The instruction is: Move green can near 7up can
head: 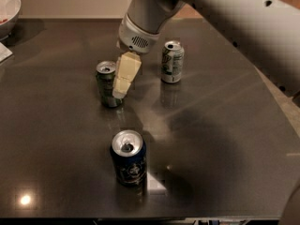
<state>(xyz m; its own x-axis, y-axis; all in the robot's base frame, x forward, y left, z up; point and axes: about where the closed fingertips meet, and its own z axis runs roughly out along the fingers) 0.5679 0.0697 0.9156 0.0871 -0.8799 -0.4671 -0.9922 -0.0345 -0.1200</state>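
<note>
Cream gripper (121, 82) beside green can (105, 86); 7up can (172, 62), blue can (128, 159) apart.

Dim, warm indoor light over a dark grey, semi-glossy metal tabletop (56, 139). A small round glare spot (26, 199) sits at lower left; a pale rectangular reflection (155, 186) lies beside the dark blue drink can (129, 165) at lower centre. Faint bright streaks cross the surface below the pale whitish-green 7up can (172, 62), which is mirrored on the tabletop. The white robot arm (225, 13), upper right, casts a broad soft shadow (211, 139) at centre right. The cream-coloured gripper (120, 92), brightly lit, hangs left of centre against the dark green can (105, 86). The white bowl (7, 6) at upper left appears bright.
</note>
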